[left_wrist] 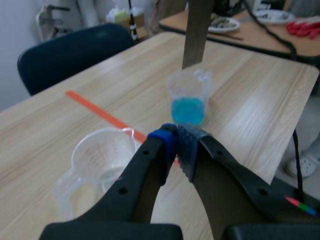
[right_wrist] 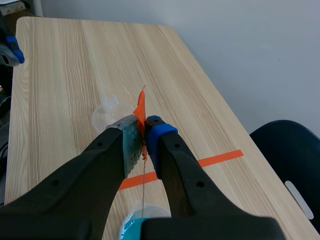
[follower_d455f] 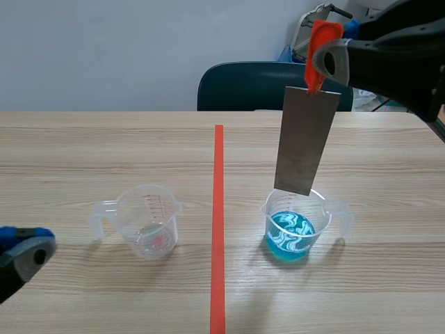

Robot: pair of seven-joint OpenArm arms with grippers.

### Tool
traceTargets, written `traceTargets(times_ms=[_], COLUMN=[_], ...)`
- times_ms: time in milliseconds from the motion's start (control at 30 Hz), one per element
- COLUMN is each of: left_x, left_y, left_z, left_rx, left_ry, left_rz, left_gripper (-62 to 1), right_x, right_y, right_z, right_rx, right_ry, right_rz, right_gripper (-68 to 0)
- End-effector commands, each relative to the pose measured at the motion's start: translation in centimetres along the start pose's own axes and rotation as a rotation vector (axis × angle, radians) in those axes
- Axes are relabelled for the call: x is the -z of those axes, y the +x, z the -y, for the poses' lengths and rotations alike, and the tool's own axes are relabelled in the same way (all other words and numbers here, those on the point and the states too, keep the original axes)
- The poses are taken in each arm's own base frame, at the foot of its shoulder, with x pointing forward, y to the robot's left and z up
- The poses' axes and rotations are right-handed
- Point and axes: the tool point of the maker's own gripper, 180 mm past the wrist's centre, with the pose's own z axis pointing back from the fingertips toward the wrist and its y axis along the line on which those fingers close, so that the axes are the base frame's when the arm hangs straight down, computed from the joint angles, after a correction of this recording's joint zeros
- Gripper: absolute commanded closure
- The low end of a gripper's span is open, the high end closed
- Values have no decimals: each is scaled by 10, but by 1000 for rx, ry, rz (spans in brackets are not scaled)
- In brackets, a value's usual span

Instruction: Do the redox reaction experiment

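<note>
Metal strip (follower_d455f: pixel 304 139) near-upright in right gripper (right_wrist: pixel 145 136), lower end over cup (follower_d455f: pixel 295 229)

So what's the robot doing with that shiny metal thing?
The right gripper pinches the orange tab on top of a flat metal strip, which hangs over the cup of blue liquid. The strip's lower end is near the rim, not in the liquid. The left gripper is shut on nothing, well above the table near the other clear cup.

A grey metal strip (follower_d455f: pixel 304 139) is being held upright above a cup of blue liquid (follower_d455f: pixel 292 233); a second clear cup (follower_d455f: pixel 149 221) is sitting at its nine o'clock.
</note>
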Motion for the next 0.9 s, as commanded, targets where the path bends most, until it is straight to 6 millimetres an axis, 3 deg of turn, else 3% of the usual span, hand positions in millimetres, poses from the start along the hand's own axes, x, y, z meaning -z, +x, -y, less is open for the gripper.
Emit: traceTargets(times_ms=[0,167,467,867], left_x=[6,30,71,110], left_y=[8,19,22,29], left_z=[1,10,23,48], left_rx=[-1,7,62,86], left_ry=[-13,-86,-196,-256], left_rz=[48,124,122,169], left_gripper=[-32,-32,-32,-32], right_x=[-1,-1,-1,-1], right_y=[11,11,11,11], right_z=[5,5,5,5], right_rx=[-16,-16,-16,-16], right_ry=[-14,-14,-14,-14], right_rz=[35,35,35,35], right_gripper=[-6,-6,-6,-6])
